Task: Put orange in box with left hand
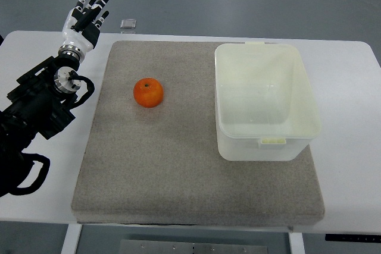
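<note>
Resting on the grey mat, the orange is well apart from the left hand, whose fingers are extended and hold nothing. Being round, it could be nudged away or dropped short of the box.

Landmark = box, open-topped, nothing inside, so entry from above is free; its walls are the only tall obstacle on the mat. Left of box: bare mat up to the orange, well apart from the box wall, w/ open room all round it. Nearer the camera than the box: mat clear. Far left of box, left hand hangs over the surface edge, fingers spread, nothing betw. it & orange. Small clear item beyond mat's far edge, off the path.
</note>
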{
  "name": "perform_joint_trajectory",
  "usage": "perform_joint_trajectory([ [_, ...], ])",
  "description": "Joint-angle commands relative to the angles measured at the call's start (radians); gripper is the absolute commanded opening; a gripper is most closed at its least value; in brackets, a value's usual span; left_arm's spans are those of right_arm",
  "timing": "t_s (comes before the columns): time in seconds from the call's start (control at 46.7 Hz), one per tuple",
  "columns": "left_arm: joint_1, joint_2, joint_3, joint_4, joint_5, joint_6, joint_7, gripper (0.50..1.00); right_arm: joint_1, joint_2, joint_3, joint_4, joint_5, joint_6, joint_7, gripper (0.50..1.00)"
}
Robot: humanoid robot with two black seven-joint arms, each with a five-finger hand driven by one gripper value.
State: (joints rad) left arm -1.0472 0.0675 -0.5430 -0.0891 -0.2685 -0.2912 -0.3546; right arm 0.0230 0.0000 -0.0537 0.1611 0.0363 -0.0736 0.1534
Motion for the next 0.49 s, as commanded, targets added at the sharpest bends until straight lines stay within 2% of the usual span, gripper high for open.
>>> perform_joint_trajectory([
  [0.0, 0.000, 0.000, 0.001, 0.000, 0.000, 0.001, 0.000, 0.992, 0.000, 0.000, 0.000, 0.000, 0.001, 0.000, 0.000, 0.926],
  [0.471, -0.030, 0.017, 0.023, -0.014, 0.015, 0.032, 0.026, 0.992, 0.000, 0.000, 0.000, 0.000, 0.001, 0.000, 0.000, 0.926],
])
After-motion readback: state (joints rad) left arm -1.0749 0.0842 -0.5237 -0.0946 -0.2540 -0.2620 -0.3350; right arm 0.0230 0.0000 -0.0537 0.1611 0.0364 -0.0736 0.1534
